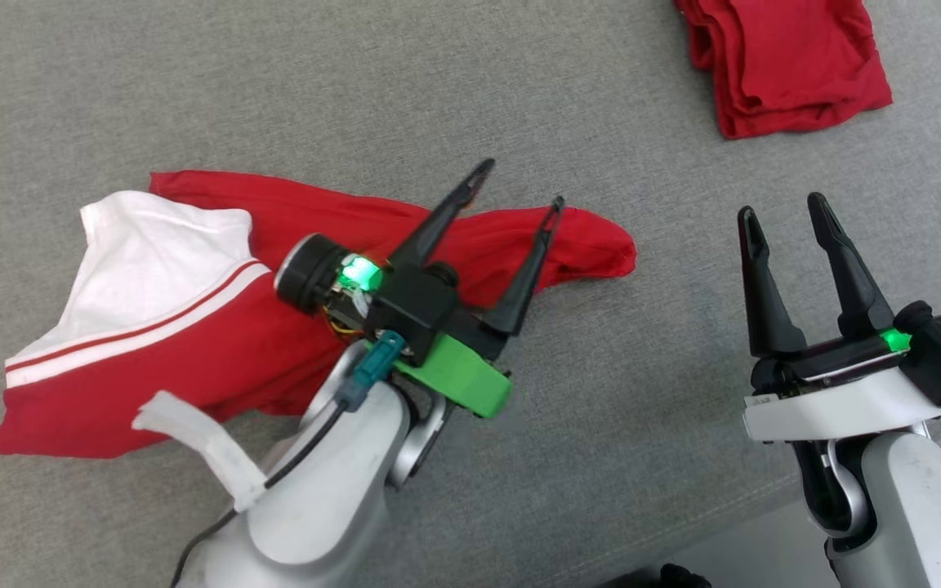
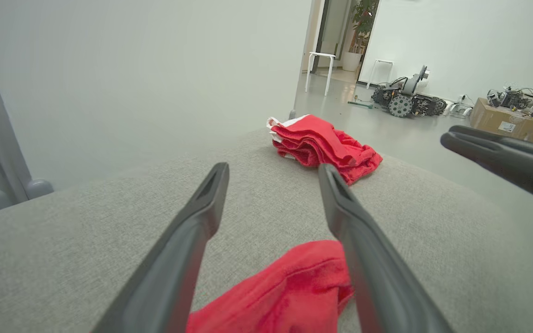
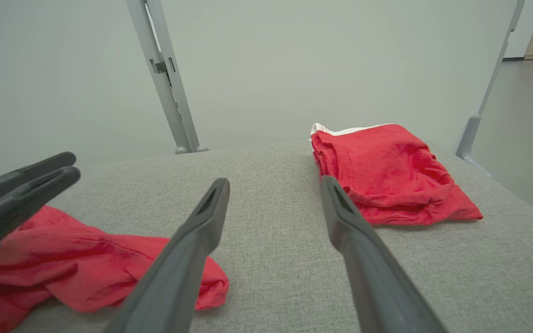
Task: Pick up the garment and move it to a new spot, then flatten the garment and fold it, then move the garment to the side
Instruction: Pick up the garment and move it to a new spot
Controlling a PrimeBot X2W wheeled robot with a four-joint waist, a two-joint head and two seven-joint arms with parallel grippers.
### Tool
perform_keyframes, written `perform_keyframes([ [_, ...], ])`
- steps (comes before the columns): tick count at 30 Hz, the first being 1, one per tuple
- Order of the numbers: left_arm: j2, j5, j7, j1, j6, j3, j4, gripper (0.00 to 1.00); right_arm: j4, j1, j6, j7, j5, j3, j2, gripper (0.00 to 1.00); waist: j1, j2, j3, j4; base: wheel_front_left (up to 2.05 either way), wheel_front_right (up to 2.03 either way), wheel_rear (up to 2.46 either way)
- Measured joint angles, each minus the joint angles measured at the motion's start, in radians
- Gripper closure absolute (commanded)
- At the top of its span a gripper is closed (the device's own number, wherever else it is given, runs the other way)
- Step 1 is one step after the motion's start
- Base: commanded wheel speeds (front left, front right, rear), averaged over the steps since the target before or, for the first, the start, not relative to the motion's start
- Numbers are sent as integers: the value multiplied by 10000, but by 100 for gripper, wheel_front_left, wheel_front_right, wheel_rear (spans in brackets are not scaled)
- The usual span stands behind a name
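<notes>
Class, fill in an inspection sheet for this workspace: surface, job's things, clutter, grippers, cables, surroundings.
Surface: grey fabric surface, flat.
Job's things: red and white garment, crumpled and unfolded, at the robot's left.
Clutter: folded red pile at the far right.
Grippers: left gripper open over the garment's end, holding nothing; right gripper open over bare fabric.
Cables: black cable along the left forearm.
Surroundings: white stool, wheeled machine and cardboard box in the room beyond.
</notes>
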Motion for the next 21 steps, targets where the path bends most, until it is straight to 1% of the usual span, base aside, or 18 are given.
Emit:
perform_keyframes([
  [5, 424, -244, -174, 324, 700, 970, -533, 0, -132, 66, 0, 211, -56, -59, -203, 0, 0, 0, -218, 466, 0, 0, 0],
  [9, 913, -627, -257, 958, 1300, 1985, -790, 0, -255, 260, -2, 462, -96, -86, -286, 0, 0, 0, -535, 1032, 0, 0, 0],
  [13, 1409, -895, -268, 1732, 1753, 2840, -920, 0, -313, 444, -2, 675, -96, -113, -351, 0, 0, 0, -908, 1617, 0, 0, 0],
  [17, 1864, -1151, -276, 2514, 1988, 3511, -1057, 0, -337, 656, 0, 853, -96, -180, -416, 0, 0, 0, -1292, 2112, 0, 0, 0],
  [21, 2132, -1283, -299, 3081, 2010, 3730, -1189, 0, -326, 879, 0, 989, -92, -234, -439, 0, 0, 0, -1670, 2414, 0, 0, 0],
])
